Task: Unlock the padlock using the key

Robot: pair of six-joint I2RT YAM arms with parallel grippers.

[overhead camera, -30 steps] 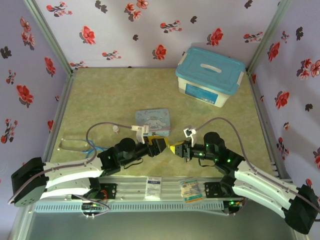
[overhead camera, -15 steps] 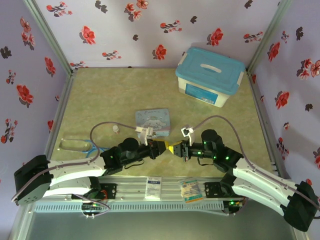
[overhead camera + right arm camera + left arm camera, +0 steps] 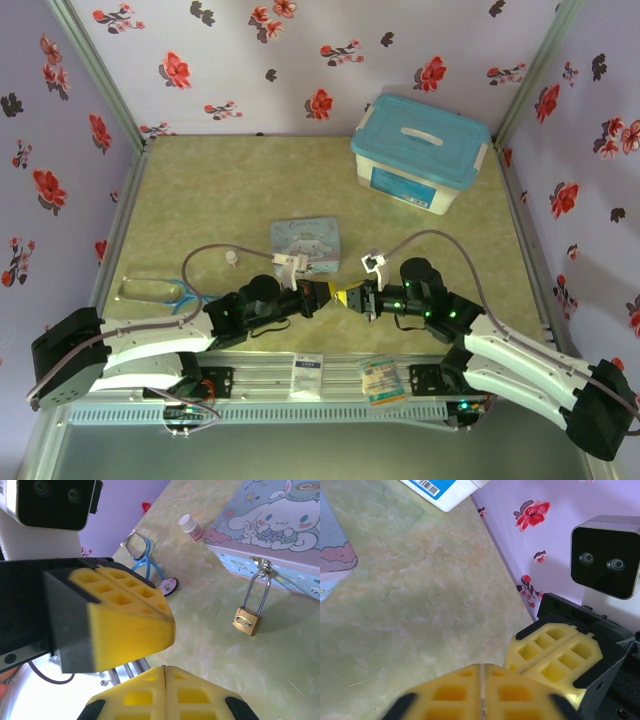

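Where both arms meet short of the desk's [image 3: 200, 190] near edge: left gripper [image 3: 483, 669], pads pressed flat together; right gripper [image 3: 164, 670], clenched likewise, tip close beside the left's. Padlock [image 3: 247, 620], brass, shackle hooked through the clasp of the cartoon tin [image 3: 280, 525] at desk centre, just beyond both grippers.

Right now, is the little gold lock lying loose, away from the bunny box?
No, the padlock is hooked by its shackle through the latch on the front of the cartoon tin.
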